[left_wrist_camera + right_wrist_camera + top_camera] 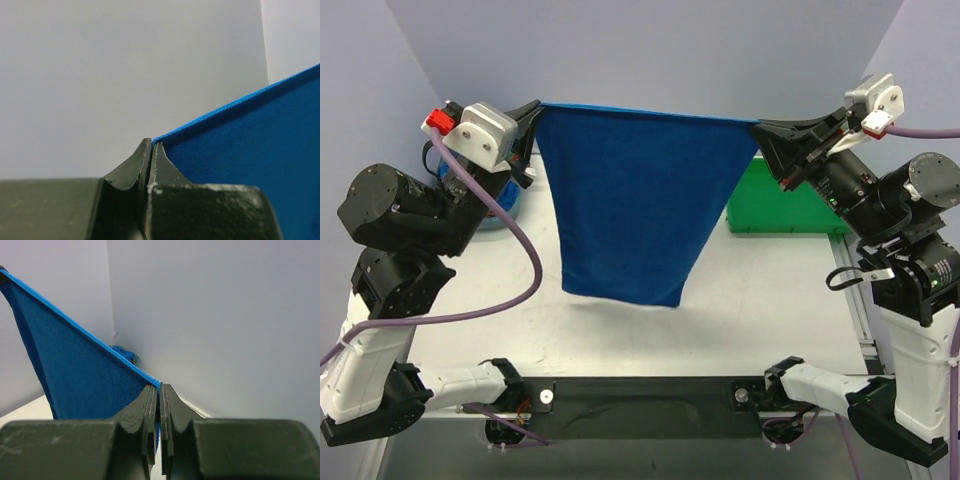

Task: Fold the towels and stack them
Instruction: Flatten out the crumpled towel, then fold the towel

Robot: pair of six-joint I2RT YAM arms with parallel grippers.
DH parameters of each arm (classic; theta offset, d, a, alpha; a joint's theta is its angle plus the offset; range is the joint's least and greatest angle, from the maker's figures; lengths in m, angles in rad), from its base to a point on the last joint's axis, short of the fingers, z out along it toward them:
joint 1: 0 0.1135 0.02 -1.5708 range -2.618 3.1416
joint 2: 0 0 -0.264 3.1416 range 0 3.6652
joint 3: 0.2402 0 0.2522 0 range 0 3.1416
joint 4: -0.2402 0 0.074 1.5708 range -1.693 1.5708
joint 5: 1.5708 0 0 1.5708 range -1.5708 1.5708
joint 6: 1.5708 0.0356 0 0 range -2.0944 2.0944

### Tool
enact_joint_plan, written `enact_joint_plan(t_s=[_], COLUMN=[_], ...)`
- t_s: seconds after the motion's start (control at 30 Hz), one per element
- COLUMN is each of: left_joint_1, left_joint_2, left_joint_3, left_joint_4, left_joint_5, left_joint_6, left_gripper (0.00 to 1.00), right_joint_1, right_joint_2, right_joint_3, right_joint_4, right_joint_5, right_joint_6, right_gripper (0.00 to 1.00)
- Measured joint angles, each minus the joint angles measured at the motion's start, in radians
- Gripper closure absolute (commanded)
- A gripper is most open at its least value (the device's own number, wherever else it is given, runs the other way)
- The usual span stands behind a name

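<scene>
blue terry towel [630, 200] hangs in the air above the table [770, 300], stretched by its top edge between both arms. its lower hem tapers and hangs free; i cannot tell whether it clears the surface. left gripper [151, 145] is clamped on the top corner on its own side. right gripper [160, 387] is clamped on the opposite top corner. i judge the step in hand to be spreading a towel before folding; no fold is made yet. the next move calls for lowering both corners together, top edge kept taut, so the cloth lies flat in front of the green bin [780, 205].
</scene>
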Motion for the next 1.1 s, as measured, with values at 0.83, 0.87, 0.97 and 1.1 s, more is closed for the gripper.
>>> enact_joint_plan(t_s=[0.83,0.87,0.97,1.1], left_joint_1=[0.507,0.512,0.531,0.550], left_joint_2=[0.899,0.934,0.993,0.996], left_joint_3=[-0.014,-0.006,-0.001,0.015], left_joint_4=[0.064,0.064,0.066,0.087], left_joint_5=[-0.030,-0.032,-0.030,-0.024], left_joint_6=[-0.310,-0.318,-0.344,-0.364], left_gripper=[1.00,1.00,1.00,1.00], right_joint_1=[-0.161,-0.161,-0.161,-0.156], right_joint_2=[0.899,0.939,1.013,1.028], right_joint_3=[0.023,0.039,0.068,0.075], right_joint_4=[0.135,0.136,0.154,0.201], right_joint_5=[0.116,0.119,0.117,0.100], right_joint_6=[-0.002,-0.006,-0.021,-0.032], right_gripper=[1.00,1.00,1.00,1.00])
